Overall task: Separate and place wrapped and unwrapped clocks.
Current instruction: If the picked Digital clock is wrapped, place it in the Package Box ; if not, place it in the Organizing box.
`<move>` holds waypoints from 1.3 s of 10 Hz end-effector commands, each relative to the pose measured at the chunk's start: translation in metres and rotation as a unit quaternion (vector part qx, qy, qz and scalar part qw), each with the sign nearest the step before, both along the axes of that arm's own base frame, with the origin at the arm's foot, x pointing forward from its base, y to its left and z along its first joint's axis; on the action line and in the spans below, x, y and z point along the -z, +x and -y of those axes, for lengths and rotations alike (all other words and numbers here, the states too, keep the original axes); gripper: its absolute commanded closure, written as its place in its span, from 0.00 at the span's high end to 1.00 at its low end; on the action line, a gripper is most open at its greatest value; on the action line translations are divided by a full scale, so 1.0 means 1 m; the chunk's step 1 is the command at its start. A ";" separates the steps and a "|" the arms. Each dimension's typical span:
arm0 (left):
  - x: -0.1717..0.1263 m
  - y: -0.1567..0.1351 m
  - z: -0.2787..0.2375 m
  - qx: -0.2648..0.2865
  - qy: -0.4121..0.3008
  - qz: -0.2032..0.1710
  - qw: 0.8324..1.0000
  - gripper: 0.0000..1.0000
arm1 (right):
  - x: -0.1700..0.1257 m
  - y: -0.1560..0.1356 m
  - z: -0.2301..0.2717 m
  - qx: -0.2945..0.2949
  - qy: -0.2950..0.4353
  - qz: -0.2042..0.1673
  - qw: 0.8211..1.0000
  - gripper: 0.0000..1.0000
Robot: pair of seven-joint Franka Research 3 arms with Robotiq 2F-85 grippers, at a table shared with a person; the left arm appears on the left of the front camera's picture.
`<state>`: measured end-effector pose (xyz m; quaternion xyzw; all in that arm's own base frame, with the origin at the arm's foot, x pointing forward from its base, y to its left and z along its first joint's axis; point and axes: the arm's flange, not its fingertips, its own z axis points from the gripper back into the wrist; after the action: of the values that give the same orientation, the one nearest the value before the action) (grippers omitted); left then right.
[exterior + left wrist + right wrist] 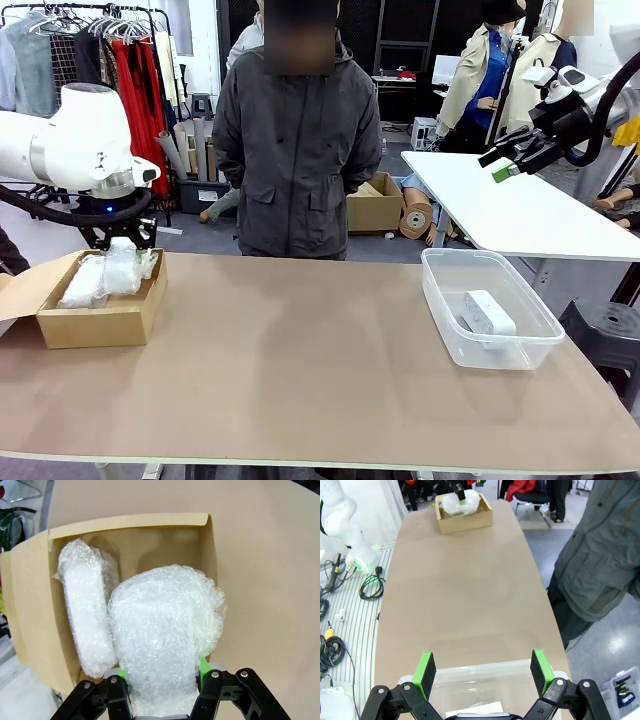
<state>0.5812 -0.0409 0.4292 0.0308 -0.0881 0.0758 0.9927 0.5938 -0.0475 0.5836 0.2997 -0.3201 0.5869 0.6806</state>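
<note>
the two wrapped clocks (165, 640) (87, 615) are in crinkly, half-clear white bubble plastic. the box (100, 322) is matt brown cardboard. the table (300, 370) has a smooth, matt tan top. the tub (500, 350) is clear glossy plastic; the bare clock (488, 314) in it looks like smooth white plastic.

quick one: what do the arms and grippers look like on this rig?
Both arms have glossy white rounded shells; the left arm has a small blue light under its wrist and a black cable looping below. The left gripper and the right gripper are black linkage frames with silver screws and bright green finger pads.
</note>
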 end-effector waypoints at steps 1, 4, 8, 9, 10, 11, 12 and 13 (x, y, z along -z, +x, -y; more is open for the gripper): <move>0.005 0.007 -0.012 0.012 -0.016 -0.002 1.000 0.00 | -0.002 -0.001 -0.001 0.000 -0.001 0.002 1.000 1.00; 0.019 0.015 -0.017 0.027 -0.019 0.003 0.999 0.00 | -0.002 -0.001 -0.001 0.000 -0.001 0.002 1.000 1.00; 0.039 0.024 -0.019 0.027 -0.027 0.008 0.999 0.00 | -0.002 -0.001 -0.001 0.000 -0.001 0.002 1.000 1.00; 0.043 0.026 -0.021 0.026 -0.027 0.006 0.999 0.00 | -0.002 -0.001 -0.001 0.000 -0.001 0.002 1.000 1.00; 0.048 0.027 -0.021 0.021 -0.023 0.011 0.999 0.00 | -0.002 -0.001 -0.001 0.000 -0.001 0.002 1.000 1.00; 0.052 0.029 -0.024 0.018 -0.014 0.015 1.000 0.00 | -0.002 -0.001 -0.001 0.000 -0.001 0.002 1.000 1.00; 0.056 0.030 -0.025 0.016 -0.015 0.012 1.000 0.00 | -0.002 -0.001 -0.001 0.000 -0.001 0.002 1.000 1.00; 0.061 0.032 -0.027 0.016 -0.017 0.010 1.000 0.02 | -0.002 -0.001 -0.001 0.000 -0.001 0.002 1.000 1.00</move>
<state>0.6082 -0.0179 0.3675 0.0154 -0.0909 0.0631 0.9937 0.5938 -0.0475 0.5836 0.2997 -0.3201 0.5869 0.6806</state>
